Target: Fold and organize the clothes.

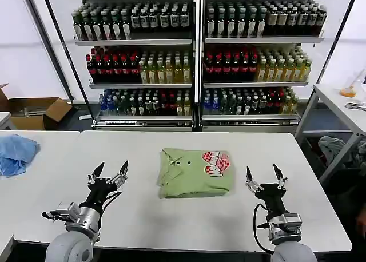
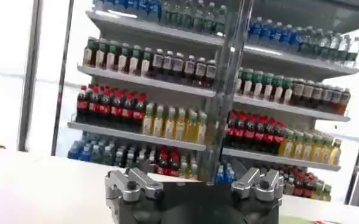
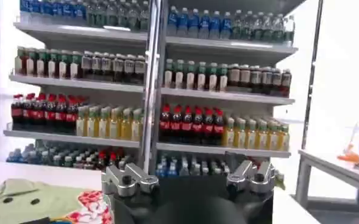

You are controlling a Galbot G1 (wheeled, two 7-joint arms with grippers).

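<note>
polo shirt (image 1: 195,172): light green, short-sleeved, folded into a compact rectangle, lying flat at the middle of the white table (image 1: 171,216). collar and small buttons face up on the robot's left half of the bundle; the red-and-white chest print sits on the right half, toward the far edge. in the right wrist view a corner of the shirt (image 3: 45,204) shows with the print and two buttons.

left gripper (image 1: 108,173): held above the table on the robot's left of the shirt, well apart from it, pointing toward the shelves. fingers spread, holding nothing. in the left wrist view the gripper (image 2: 194,182) shows its two finger bases set apart.

right gripper (image 1: 263,173): held above the table on the robot's right of the shirt, near it but not touching. fingers spread, holding nothing. in the right wrist view the gripper (image 3: 188,178) shows the same spread stance, with the shirt to one side of it.

light blue cloth (image 1: 16,153): crumpled heap on the neighbouring table at the robot's far left, well apart from the shirt.

shelves (image 1: 194,56): metal rack behind the table, rows of bottled drinks with dark, red, yellow and blue contents or caps.

cardboard box (image 1: 34,112): open, on the floor at the left, beside the rack.

side table (image 1: 343,110): white, at the right, carrying a small orange item.
</note>
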